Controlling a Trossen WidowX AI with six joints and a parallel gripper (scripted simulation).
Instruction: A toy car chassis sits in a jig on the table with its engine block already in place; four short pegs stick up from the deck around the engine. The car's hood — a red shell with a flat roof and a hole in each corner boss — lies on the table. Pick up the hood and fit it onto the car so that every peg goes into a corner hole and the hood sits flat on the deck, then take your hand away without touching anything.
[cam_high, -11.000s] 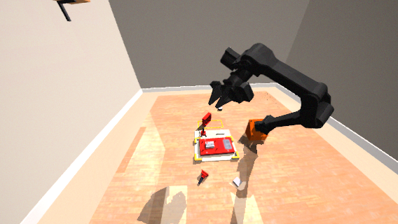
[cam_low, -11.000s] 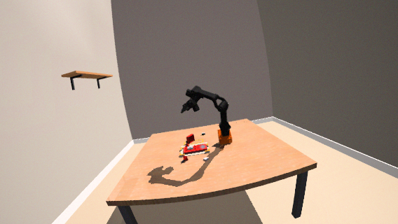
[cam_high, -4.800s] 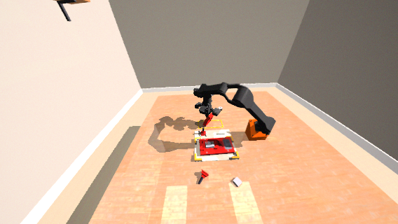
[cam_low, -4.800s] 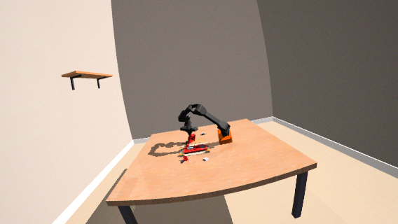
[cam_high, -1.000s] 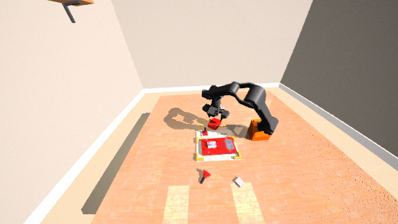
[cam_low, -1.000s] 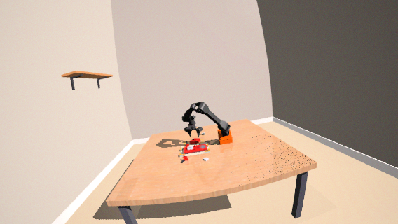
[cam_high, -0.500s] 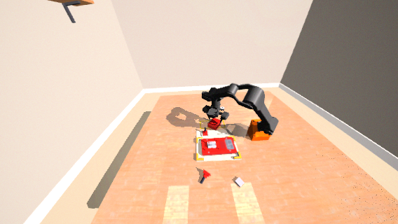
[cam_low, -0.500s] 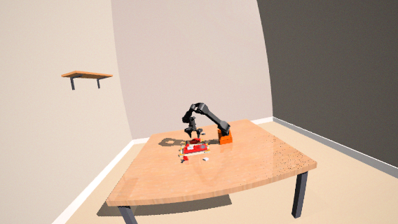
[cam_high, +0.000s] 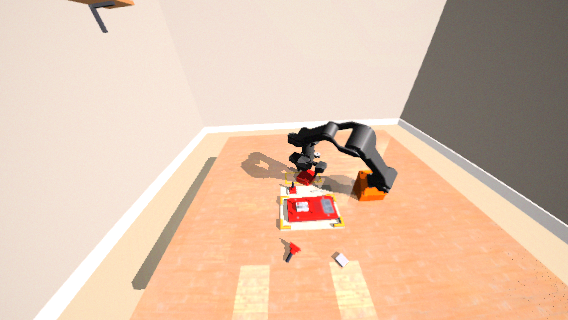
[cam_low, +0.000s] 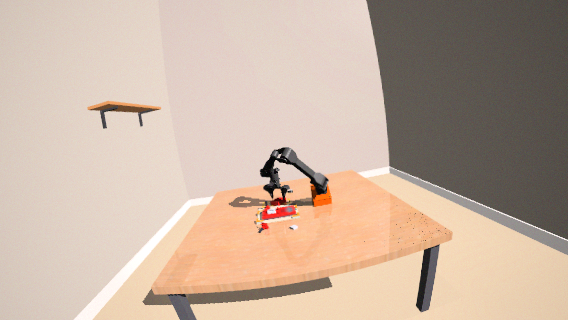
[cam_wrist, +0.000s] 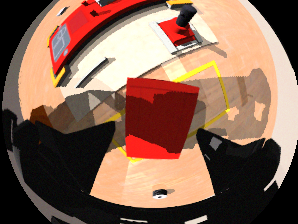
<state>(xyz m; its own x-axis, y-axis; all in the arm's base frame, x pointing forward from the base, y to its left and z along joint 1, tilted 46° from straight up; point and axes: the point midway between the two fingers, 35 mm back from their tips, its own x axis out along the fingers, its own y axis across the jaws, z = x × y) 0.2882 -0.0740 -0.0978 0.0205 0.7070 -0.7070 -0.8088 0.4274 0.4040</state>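
The red hood (cam_high: 306, 177) (cam_low: 278, 202) (cam_wrist: 159, 117) lies on the table, flat roof up, at an angle to a yellow outline (cam_wrist: 194, 72). My gripper (cam_high: 309, 170) (cam_low: 278, 197) (cam_wrist: 157, 129) is open and empty above it, with one finger to each side of the hood in the wrist view. The red chassis (cam_high: 315, 214) (cam_low: 281, 214) sits in the pale jig (cam_high: 312, 226), in front of the hood in the top view. The engine block (cam_high: 302, 206) (cam_low: 271, 211) is on its deck. The pegs are too small to make out clearly. The hood's corner holes are not visible.
A red piece with a black knob (cam_high: 292, 190) (cam_wrist: 186, 16) stands between the hood and chassis. A red and dark part (cam_high: 292, 250) and a pale block (cam_high: 341, 259) (cam_low: 293, 227) lie in front of the jig. A small round part (cam_wrist: 160, 194) lies near the hood. The orange base (cam_high: 370, 189) is at right.
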